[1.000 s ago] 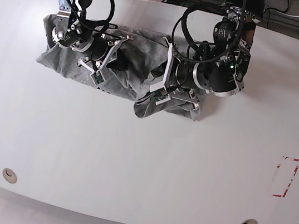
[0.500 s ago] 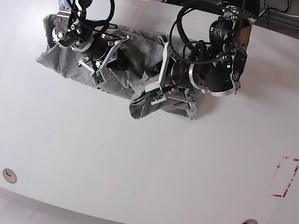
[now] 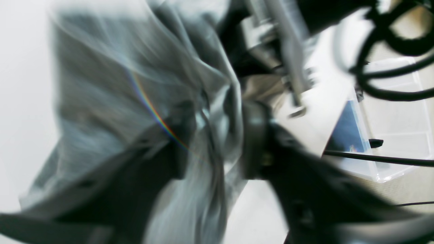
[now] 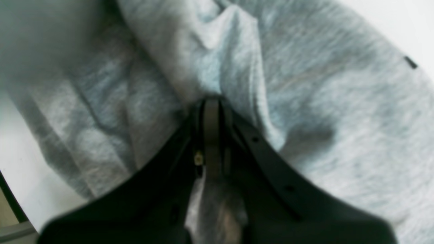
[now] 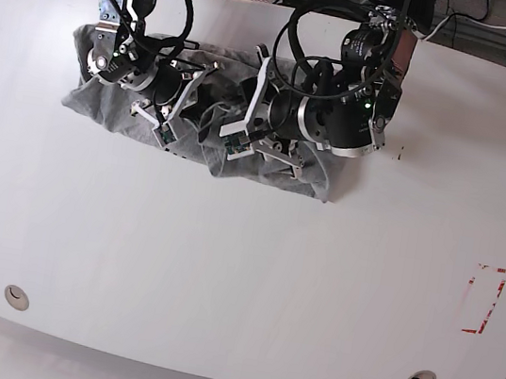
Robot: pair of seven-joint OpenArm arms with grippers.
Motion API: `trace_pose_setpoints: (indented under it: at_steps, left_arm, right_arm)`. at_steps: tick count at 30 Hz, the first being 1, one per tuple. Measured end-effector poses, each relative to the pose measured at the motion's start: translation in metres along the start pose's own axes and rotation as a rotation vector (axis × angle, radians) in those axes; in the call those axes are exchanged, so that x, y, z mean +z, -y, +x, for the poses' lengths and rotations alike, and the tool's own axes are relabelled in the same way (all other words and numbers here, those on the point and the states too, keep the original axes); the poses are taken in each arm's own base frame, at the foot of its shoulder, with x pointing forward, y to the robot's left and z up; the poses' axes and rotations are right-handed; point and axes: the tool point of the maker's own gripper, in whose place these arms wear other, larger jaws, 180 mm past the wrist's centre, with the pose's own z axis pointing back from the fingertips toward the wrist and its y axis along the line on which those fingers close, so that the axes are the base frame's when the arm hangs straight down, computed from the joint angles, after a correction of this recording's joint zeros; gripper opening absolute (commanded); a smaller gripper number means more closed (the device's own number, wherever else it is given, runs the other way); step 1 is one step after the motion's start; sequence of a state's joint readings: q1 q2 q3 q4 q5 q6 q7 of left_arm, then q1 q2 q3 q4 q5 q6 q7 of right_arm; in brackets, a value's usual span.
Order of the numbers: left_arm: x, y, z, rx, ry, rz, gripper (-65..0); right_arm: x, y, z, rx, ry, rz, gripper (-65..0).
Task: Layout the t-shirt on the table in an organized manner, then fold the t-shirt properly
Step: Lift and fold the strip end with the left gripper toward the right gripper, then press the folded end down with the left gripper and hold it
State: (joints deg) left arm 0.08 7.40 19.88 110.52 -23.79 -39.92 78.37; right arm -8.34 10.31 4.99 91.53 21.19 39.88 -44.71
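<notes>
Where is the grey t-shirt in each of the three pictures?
Base view: the t-shirt lies bunched at the far side of the table, under both arms.
Left wrist view: it fills the left and middle, blurred.
Right wrist view: it fills almost the whole picture, a fold pinched in the right gripper.
Shared landmark: the white table, beside the cloth in all three.
</notes>
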Motion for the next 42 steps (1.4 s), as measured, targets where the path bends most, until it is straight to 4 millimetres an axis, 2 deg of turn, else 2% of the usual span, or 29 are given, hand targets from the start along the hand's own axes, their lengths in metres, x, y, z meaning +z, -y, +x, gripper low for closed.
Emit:
trace_pose_setpoints:
  at_steps: [3, 11, 16, 19, 21, 25, 27, 29, 31, 34, 36, 42]
  left_arm:
    - [0.000, -0.001, 0.007, -0.025, 0.009, 0.003, -36.0]
    - [0.002, -0.006, 0.015, -0.058, 0.013, 0.016, -36.1]
    - [0.011, -0.026, 0.033, -0.090, 0.043, 0.066, -36.3]
    - [0.022, -0.047, 0.036, -0.081, 0.061, 0.119, -36.4]
    - [0.027, -0.057, 0.031, -0.078, 0.049, 0.143, -36.4]
    - [0.040, -0.082, 0.006, -0.077, -0.026, 0.219, -37.4]
    - [0.046, -0.093, -0.008, -0.084, -0.080, 0.261, -40.1]
    - [0.050, -0.101, -0.018, -0.090, -0.123, 0.295, -45.6]
    - [0.053, -0.106, -0.021, -0.109, -0.124, 0.323, -50.8]
    - [0.054, -0.108, -0.020, -0.147, -0.083, 0.342, -56.7]
    - [0.053, -0.108, -0.025, -0.165, -0.074, 0.347, -57.6]
    - [0.059, -0.111, -0.062, -0.185, -0.151, 0.386, -58.1]
  right_arm:
    - [0.000, 0.000, -0.001, -0.001, -0.001, 0.000, -64.5]
    - [0.000, 0.000, -0.001, 0.000, -0.002, 0.001, -64.5]
    - [0.000, 0.000, -0.001, -0.001, -0.002, 0.001, -64.5]
    - [-0.001, -0.001, 0.000, 0.000, -0.001, 0.002, -64.5]
    - [0.000, -0.001, -0.001, 0.000, -0.002, 0.002, -64.5]
    - [0.000, 0.000, -0.001, -0.001, -0.002, 0.001, -64.5]
    - [-0.001, -0.001, -0.001, -0.002, -0.002, 0.003, -64.5]
    - [-0.001, -0.001, 0.000, -0.002, 0.000, 0.003, -64.5]
    - [-0.001, -0.001, 0.000, -0.002, -0.001, 0.003, -64.5]
    - [-0.001, -0.001, -0.001, -0.002, -0.001, 0.002, -64.5]
    - [-0.001, -0.001, 0.000, -0.002, 0.000, 0.002, -64.5]
    - [-0.001, 0.001, 0.004, 0.003, 0.005, 0.000, -64.5]
